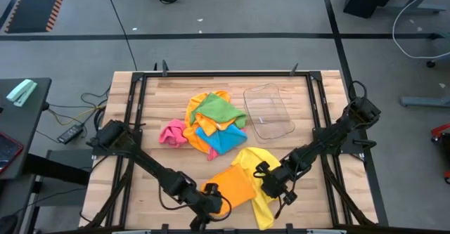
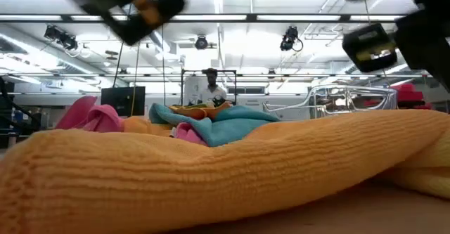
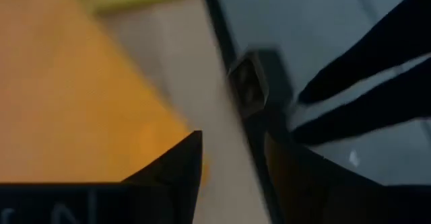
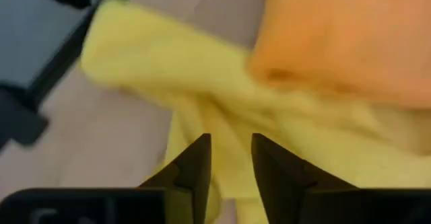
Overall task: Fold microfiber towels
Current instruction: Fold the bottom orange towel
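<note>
Wooden table [image 1: 151,114] holds orange towel [image 1: 235,183]; only the low view shows a distant person [image 2: 209,88]. Left gripper [image 3: 232,160] and right gripper [image 4: 231,158] gape empty; no writing legible.

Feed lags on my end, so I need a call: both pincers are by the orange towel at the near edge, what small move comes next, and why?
Probably move the left pincer back over the orange towel to grip it, and the right one over the yellow towel. The left pincer and right pincer show a gap between their fingers with nothing in it. The orange towel lies flat, partly over the yellow towel, so it seems released.
</note>
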You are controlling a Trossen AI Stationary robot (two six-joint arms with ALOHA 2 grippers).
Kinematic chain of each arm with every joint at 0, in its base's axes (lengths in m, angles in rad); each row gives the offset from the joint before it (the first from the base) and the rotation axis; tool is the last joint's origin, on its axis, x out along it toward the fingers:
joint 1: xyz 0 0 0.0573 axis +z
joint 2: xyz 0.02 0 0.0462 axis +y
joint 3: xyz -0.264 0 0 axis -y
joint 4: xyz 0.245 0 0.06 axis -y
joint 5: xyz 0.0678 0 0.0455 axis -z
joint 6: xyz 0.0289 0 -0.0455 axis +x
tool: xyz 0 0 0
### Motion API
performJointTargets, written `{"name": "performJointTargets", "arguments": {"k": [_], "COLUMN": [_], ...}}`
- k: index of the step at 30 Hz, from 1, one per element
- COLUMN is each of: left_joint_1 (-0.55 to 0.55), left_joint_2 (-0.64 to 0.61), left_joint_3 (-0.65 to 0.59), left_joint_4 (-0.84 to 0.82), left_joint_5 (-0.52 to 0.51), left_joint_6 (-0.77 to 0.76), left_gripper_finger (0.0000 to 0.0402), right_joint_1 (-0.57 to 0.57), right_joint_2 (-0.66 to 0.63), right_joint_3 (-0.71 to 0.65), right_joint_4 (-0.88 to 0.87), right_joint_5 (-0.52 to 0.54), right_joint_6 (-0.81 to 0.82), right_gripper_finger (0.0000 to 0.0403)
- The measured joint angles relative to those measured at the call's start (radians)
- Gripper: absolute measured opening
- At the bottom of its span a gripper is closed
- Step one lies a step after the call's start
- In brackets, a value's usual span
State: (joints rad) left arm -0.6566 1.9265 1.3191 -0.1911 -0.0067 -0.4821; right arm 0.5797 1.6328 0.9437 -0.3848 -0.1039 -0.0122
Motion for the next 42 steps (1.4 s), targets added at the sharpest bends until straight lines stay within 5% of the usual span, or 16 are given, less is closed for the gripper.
{"name": "performJointTargets", "arguments": {"k": [11, 21, 28, 35, 42], "left_joint_1": [0.029, 0.167, 0.252, 0.246, 0.116], "left_joint_2": [0.002, 0.047, 0.157, 0.126, 0.113], "left_joint_3": [0.046, 0.047, 0.049, 0.049, 0.044], "left_joint_4": [-0.343, -0.218, -0.167, -0.343, -0.363], "left_joint_5": [-0.108, -0.117, -0.057, 0.024, -0.195], "left_joint_6": [-0.109, 0.512, 0.609, 0.095, -0.680], "left_gripper_finger": [0.0160, 0.0129, 0.0144, 0.0125, 0.0102], "right_joint_1": [-0.057, -0.043, 0.002, 0.041, 0.040], "right_joint_2": [-0.001, -0.007, -0.027, -0.050, -0.059], "right_joint_3": [0.132, 0.133, 0.133, 0.133, 0.133], "right_joint_4": [0.039, 0.038, 0.033, 0.017, 0.012], "right_joint_5": [0.120, 0.118, 0.114, 0.159, 0.243], "right_joint_6": [0.238, 0.415, 0.537, 0.574, 0.546], "right_gripper_finger": [0.0143, 0.0139, 0.0137, 0.0137, 0.0137]}}
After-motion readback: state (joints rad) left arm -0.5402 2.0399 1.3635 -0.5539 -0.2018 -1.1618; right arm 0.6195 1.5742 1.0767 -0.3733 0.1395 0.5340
